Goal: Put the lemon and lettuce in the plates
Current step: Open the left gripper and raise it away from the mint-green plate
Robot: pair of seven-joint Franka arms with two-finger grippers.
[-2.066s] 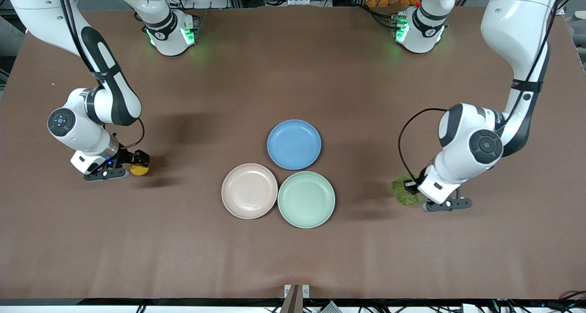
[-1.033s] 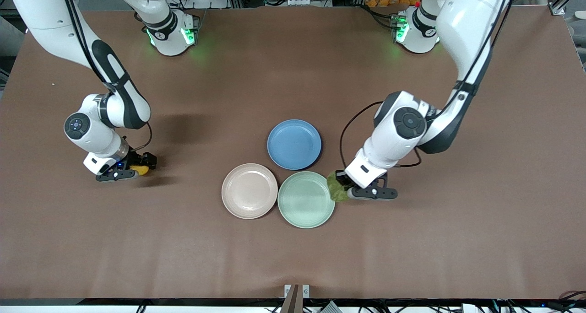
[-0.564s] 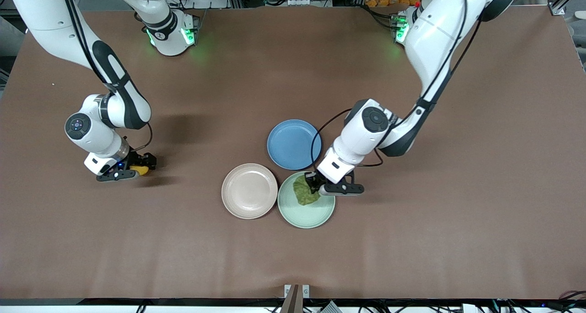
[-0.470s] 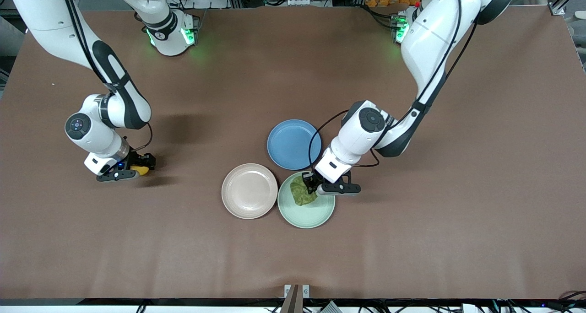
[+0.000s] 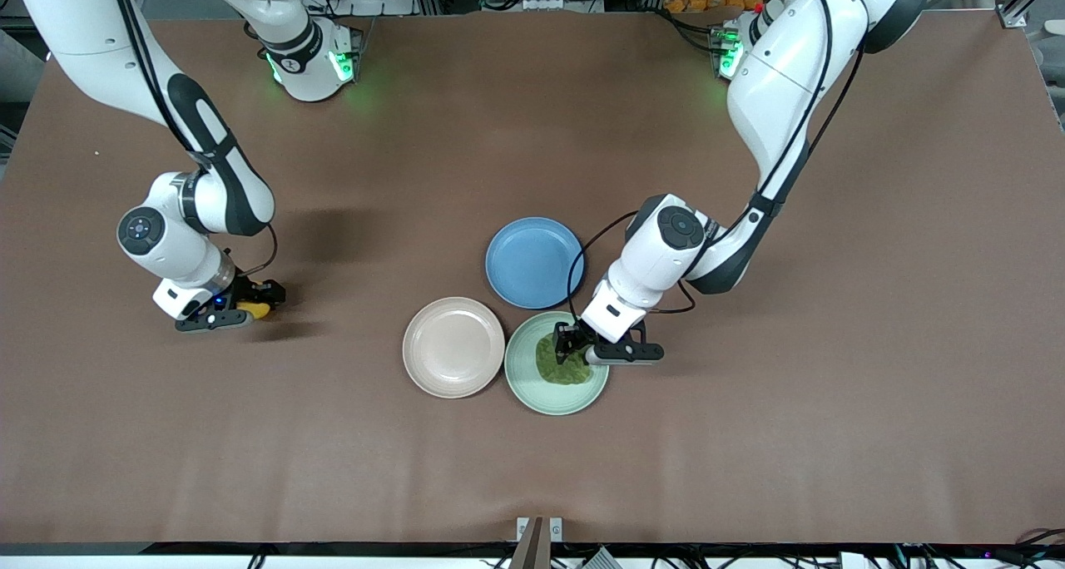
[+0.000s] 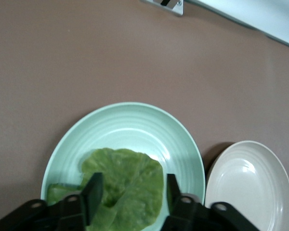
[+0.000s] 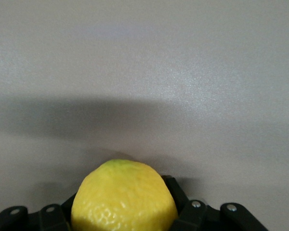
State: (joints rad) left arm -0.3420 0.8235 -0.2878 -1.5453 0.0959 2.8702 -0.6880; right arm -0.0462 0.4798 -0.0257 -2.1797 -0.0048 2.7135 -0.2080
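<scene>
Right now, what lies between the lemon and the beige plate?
Only bare brown table lies between the lemon and the beige plate, as the front view shows.

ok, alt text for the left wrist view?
A green lettuce leaf lies in the mint plate, with the left gripper over it, its fingers spread either side. The beige plate sits beside it on the brown table.

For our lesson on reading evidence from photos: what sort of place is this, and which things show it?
Most likely a robotics lab. Two robot arms are bolted to a brown table, cables and equipment racks line its edge, and the props are plain: three plates, a lettuce leaf and a lemon.
</scene>
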